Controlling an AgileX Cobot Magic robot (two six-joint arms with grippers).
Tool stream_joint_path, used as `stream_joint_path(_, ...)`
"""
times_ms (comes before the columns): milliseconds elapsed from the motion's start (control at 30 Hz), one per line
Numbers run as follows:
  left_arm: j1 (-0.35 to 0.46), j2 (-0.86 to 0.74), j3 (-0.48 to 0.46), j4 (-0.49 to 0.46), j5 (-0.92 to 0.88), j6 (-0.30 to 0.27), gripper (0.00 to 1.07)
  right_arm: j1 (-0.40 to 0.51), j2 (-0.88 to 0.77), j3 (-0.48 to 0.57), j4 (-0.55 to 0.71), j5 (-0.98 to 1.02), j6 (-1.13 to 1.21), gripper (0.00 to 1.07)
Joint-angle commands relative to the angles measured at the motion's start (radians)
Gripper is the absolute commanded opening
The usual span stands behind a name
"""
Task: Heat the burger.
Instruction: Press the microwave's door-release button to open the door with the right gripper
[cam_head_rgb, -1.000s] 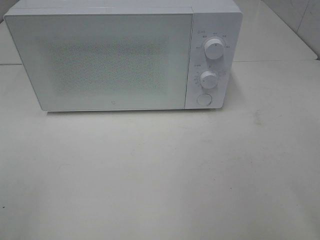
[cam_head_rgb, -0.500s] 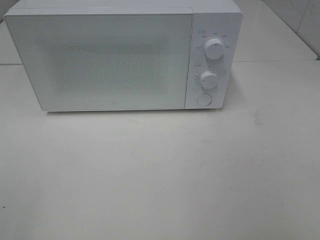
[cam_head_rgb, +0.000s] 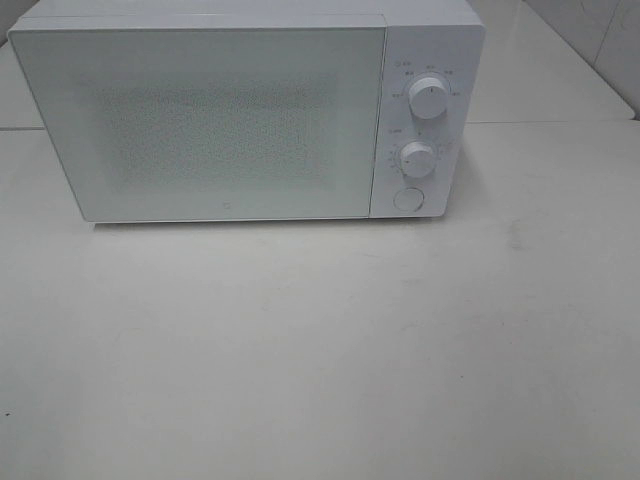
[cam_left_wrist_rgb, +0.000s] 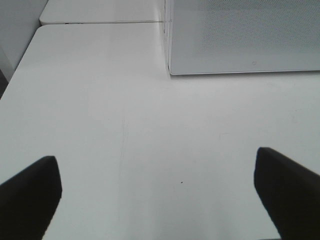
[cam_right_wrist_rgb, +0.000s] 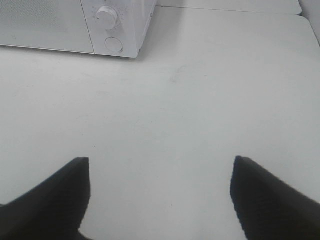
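table (cam_head_rgb: 320, 350): white and matte, spread under and ahead of both grippers; a seam ahead of them joins it to a second table (cam_head_rgb: 560, 70) further back.
microwave (cam_head_rgb: 250, 120): white, standing on the table well ahead of both grippers, its front facing them.
door (cam_head_rgb: 200, 60): shut, with a speckled window across the middle; its lower outer corner lies ahead of the left gripper, well beyond the fingertips.
control panel (cam_head_rgb: 428, 40): a strip on the side of the microwave nearer the right gripper, ahead of that gripper and off toward the left arm's side.
upper knob (cam_head_rgb: 428, 98): round and white, at the top of the panel.
lower knob (cam_head_rgb: 418, 158): round and white, just below the upper knob.
round button (cam_head_rgb: 407, 198): the lowest thing on the panel, nearest the table.
left gripper (cam_left_wrist_rgb: 155, 157): dark fingers (cam_left_wrist_rgb: 30, 200) spread wide apart over bare table, nothing between them.
right gripper (cam_right_wrist_rgb: 160, 160): dark fingers (cam_right_wrist_rgb: 50, 200) also apart over bare table, nothing between them.
burger: not visible in any view, so where it is, which way it points and how its long axis runs cannot be told.
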Motion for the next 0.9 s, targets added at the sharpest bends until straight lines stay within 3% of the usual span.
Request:
stream_joint_path(33,0.005,-0.013,0.002,-0.001,-0.01,-0.001,1.01,-0.009,-0.026,0.002,-0.006,-0.011,-0.008,0.76)
stream_joint_path(433,0.005,-0.013,0.002,-0.001,-0.01,-0.001,1.01,-0.009,0.029,-0.024,0.023,-0.067,-0.005,0.76)
stream_joint_path(900,0.005,-0.013,0.002,-0.001,-0.01,-0.001,1.01,-0.009,0.285,0.019,0.027,-0.477,-0.004,0.76)
